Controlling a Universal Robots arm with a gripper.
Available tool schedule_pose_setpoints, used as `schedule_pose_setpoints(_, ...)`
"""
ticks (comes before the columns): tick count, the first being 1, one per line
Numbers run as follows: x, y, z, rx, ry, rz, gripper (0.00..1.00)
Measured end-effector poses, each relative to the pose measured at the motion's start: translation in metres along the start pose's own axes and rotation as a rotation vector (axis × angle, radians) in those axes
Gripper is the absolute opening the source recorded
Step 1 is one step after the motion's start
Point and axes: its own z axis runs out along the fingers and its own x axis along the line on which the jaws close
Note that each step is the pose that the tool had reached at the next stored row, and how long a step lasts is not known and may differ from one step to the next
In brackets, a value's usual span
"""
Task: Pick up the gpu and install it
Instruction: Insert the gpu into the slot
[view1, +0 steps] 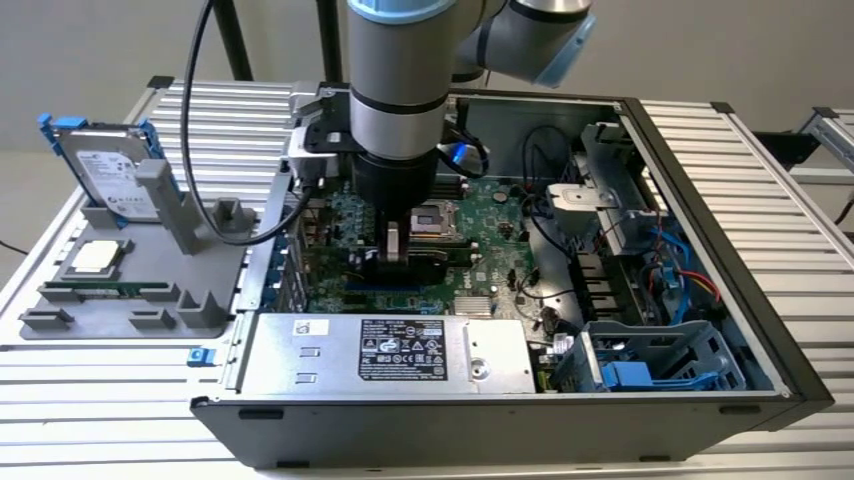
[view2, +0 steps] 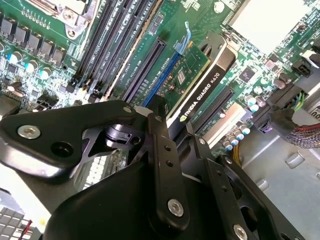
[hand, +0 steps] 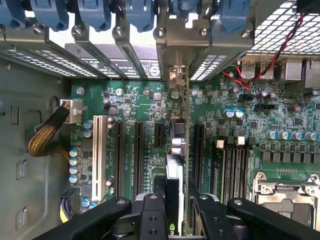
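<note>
The gripper is closed on the gpu, which stands on edge over a motherboard slot inside the case; stiff, light, fragile, best held by its shroud edges

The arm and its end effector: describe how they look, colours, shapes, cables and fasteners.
The arm is a thick silver-grey tube with a light blue ring at a joint and a black cylindrical wrist section below. A black cable loops down beside it. The end effector is matte black, built of flat linkage bars joined with silver screws, seen in both wrist views.
</note>
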Motion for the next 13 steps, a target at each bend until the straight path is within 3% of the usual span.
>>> schedule_pose_setpoints(13,-0.0001,0.0020,0.0050,0.0000,0.0000,0.000,0.00)
